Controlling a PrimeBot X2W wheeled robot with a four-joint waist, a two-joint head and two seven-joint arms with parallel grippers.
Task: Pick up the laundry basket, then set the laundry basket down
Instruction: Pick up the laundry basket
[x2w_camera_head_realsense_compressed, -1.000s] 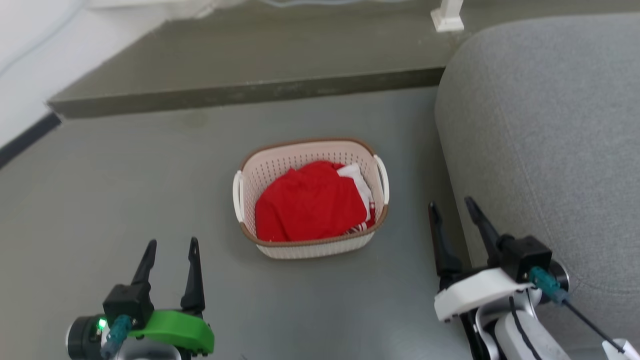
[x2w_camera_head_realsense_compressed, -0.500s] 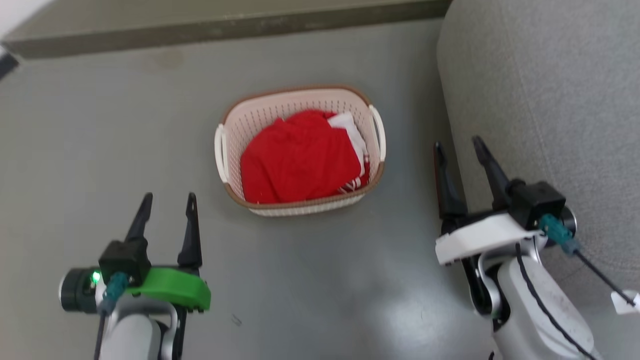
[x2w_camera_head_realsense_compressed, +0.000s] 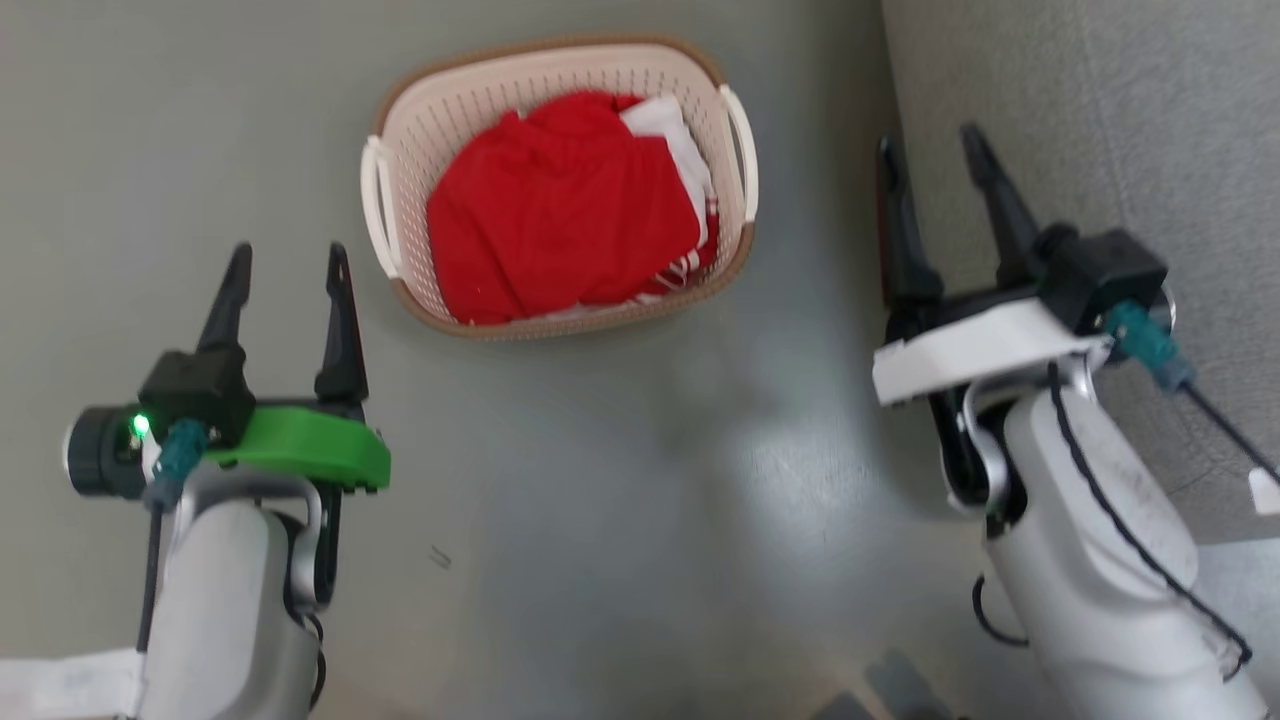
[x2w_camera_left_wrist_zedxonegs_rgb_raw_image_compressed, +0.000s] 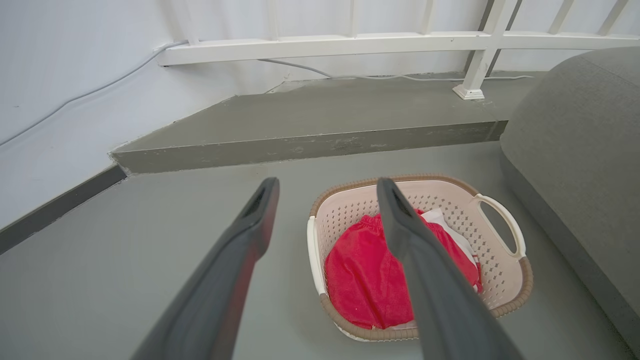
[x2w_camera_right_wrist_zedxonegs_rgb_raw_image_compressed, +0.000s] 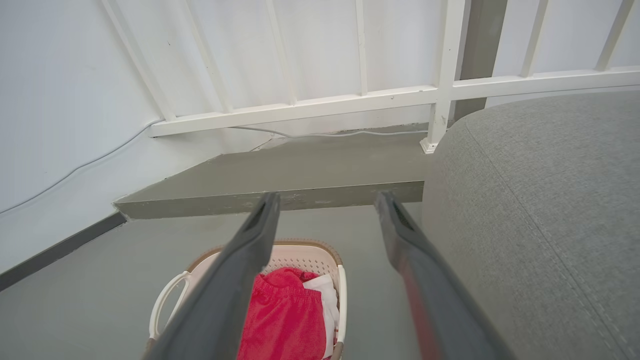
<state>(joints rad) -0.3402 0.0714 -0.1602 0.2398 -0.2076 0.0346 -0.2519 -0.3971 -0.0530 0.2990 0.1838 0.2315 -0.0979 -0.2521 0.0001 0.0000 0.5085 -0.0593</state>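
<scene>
Left gripper (x2w_camera_head_realsense_compressed: 288, 255) empty with fingers apart, right gripper (x2w_camera_head_realsense_compressed: 928, 140) likewise spread and empty, laundry basket (x2w_camera_head_realsense_compressed: 440, 110) standing on the grey floor (x2w_camera_head_realsense_compressed: 600, 450) between and ahead of them, red cloth (x2w_camera_head_realsense_compressed: 560, 200) inside, grey sofa (x2w_camera_head_realsense_compressed: 1100, 100) near the right gripper.

No readable text, label, brand, number or sign on anything in view.

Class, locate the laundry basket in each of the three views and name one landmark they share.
Head view: laundry basket at top centre.
Left wrist view: laundry basket lower right of centre, partly hidden.
Right wrist view: laundry basket at bottom edge, left of centre, partly hidden.
Shared landmark: grey sofa beside it.
</scene>
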